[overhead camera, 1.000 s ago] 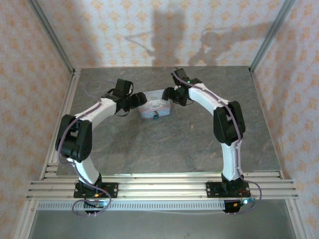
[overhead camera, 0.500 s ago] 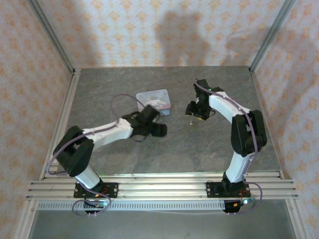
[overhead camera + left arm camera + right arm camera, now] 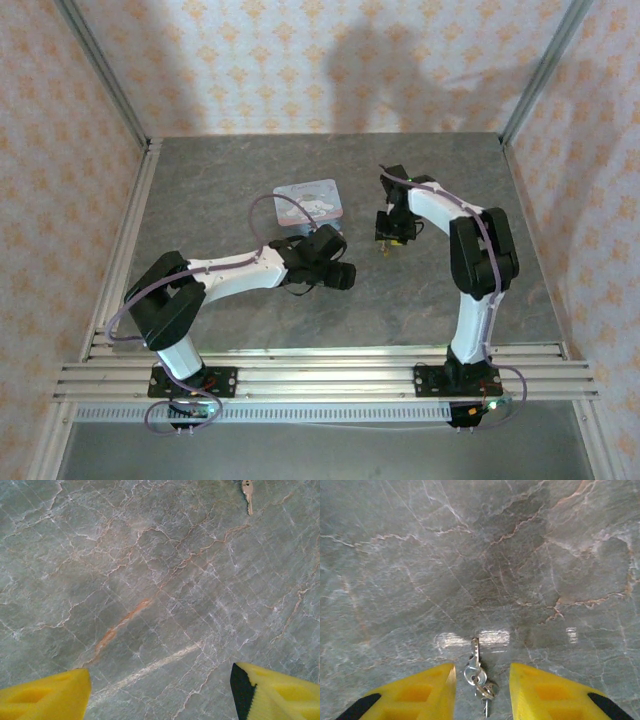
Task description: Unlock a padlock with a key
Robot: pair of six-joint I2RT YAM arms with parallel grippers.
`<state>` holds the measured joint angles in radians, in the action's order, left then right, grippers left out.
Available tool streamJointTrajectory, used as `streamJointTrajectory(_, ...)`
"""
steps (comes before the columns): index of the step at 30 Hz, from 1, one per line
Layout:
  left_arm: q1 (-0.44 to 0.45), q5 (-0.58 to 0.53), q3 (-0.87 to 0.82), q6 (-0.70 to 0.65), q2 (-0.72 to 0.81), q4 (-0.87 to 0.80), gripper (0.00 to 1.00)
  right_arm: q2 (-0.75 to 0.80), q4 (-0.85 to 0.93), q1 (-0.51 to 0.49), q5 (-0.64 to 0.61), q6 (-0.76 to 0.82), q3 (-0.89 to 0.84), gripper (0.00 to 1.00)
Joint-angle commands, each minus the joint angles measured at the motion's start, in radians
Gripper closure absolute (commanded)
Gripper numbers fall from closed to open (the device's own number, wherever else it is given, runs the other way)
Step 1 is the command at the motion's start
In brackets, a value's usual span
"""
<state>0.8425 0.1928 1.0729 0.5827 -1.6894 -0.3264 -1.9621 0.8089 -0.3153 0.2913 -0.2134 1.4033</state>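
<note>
While the key lies between its fingertips, right claw closing, left claw released

The grey veined table bears a light-blue tin and, lying flat to its right, the key

Bright, even light is cast from the near side, and broad soft shadows are thrown onto the pale orange-patterned back wall. In the right wrist view a white glare patch is seen on the grey veined stone tabletop just beyond the small metal key, below a diffuse dark shadow. Fine detail is lost in the top view.
</note>
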Motion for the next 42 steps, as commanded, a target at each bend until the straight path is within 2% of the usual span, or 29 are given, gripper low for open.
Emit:
streamJointTrajectory(1, -0.003, -0.042, 0.001, 0.01, 0.017, -0.014, 0.26, -0.028, 0.052, -0.02, -0.058, 0.033, 0.031, 0.66)
streamJointTrajectory(9, -0.004, -0.064, -0.002, 0.005, 0.023, -0.032, 0.26, -0.066, 0.091, -0.063, -0.14, 0.054, 0.061, 0.67)
streamJointTrajectory(15, -0.004, -0.076, 0.002, -0.001, 0.025, -0.049, 0.26, -0.086, 0.108, -0.08, -0.17, 0.056, 0.062, 0.72)
streamJointTrajectory(22, -0.005, -0.087, -0.017, 0.008, 0.04, -0.049, 0.26, -0.099, 0.12, -0.084, -0.173, 0.056, 0.058, 0.76)
streamJointTrajectory(32, -0.006, -0.105, -0.036, 0.013, 0.067, -0.056, 0.26, -0.107, 0.141, -0.097, -0.188, 0.051, 0.055, 0.76)
streamJointTrajectory(42, -0.003, -0.119, -0.059, 0.02, 0.092, -0.059, 0.26, -0.078, 0.133, -0.1, -0.193, 0.045, 0.052, 0.86)
